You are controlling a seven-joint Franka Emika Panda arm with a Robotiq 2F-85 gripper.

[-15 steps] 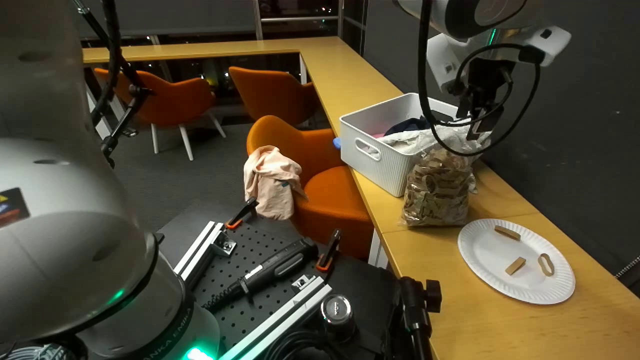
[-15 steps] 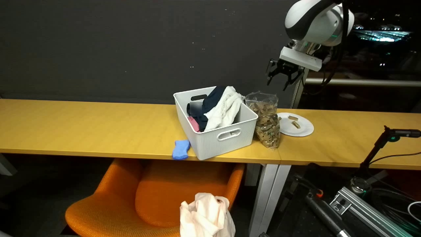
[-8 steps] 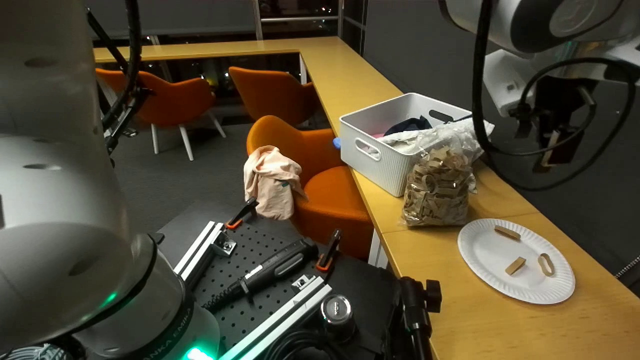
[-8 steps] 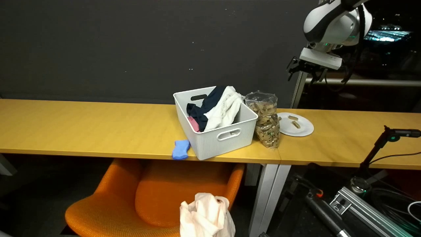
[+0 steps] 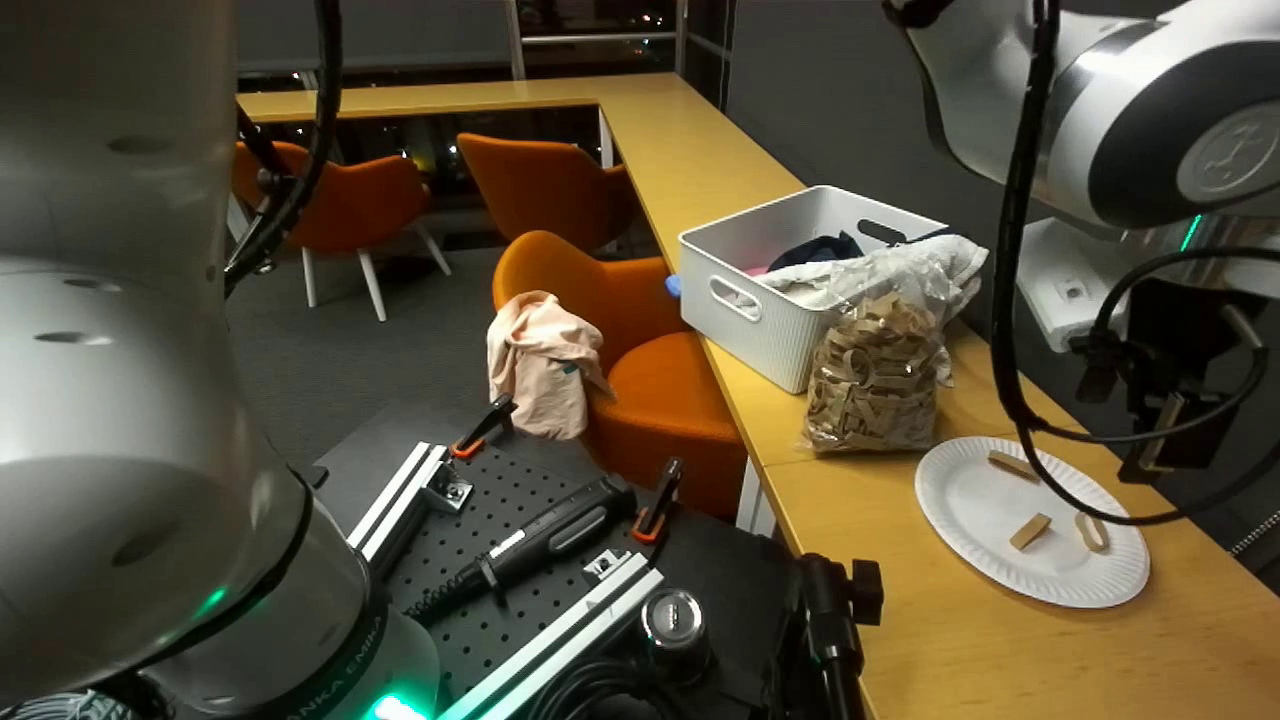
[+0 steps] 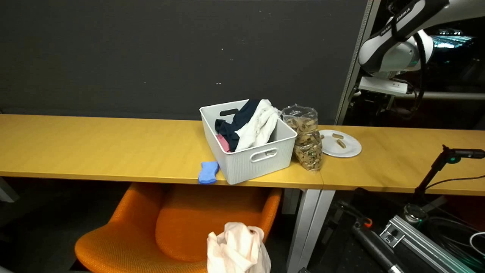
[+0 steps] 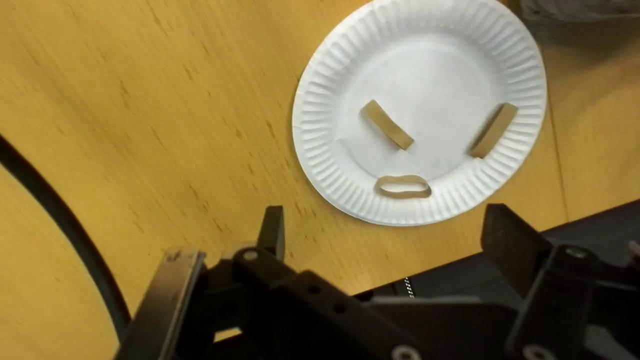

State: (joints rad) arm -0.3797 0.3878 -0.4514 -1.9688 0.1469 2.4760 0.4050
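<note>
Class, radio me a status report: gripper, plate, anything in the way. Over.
Fingers open, nothing gripped. Three tan bands on white plate, untouched. Plastic bag standing beside plate, possible obstacle.

Orange chair [image 6: 185, 231] (with peach cloth [image 6: 238, 248])

free room over paper plate [image 7: 435, 75], wrist view upper right of centre, plastic bag [image 7: 580, 7] blocking top right corner, cable [image 7: 75, 240] along left

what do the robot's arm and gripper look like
The arm is white and grey with black bands, rounded joints, EMIKA lettering and green lights. A thick black cable loops beside it. The gripper is black, with blocky fingers and visible screws.
</note>
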